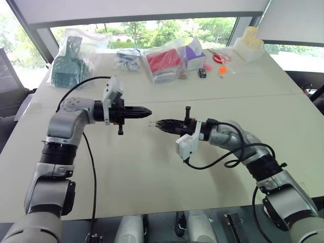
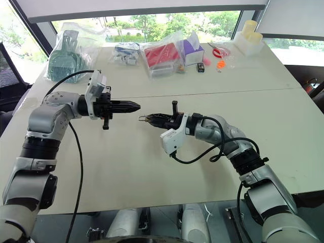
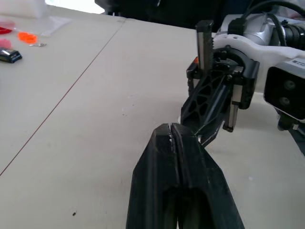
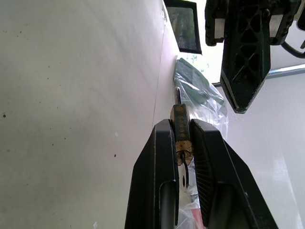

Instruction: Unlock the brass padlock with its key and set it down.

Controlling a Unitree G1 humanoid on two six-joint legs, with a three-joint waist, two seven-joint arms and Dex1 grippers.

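My right gripper (image 1: 158,123) points left over the middle of the table and is shut on the brass padlock (image 4: 180,117), a tiny yellowish block pinched between its fingertips. The keyhole end lies back between the fingers. The thin grey shackle sticks out of the padlock's outer end. My left gripper (image 1: 148,111) points right, a little above and just short of the padlock, not touching it. Its fingers (image 3: 164,143) are pressed together with nothing visible between them.
Along the back of the white table (image 1: 152,172) lie a bagged green item (image 1: 68,66), a bagged red item (image 1: 164,63), a purple box (image 1: 195,53), a small black box (image 1: 202,73), orange bits (image 1: 221,70) and white containers (image 1: 248,45).
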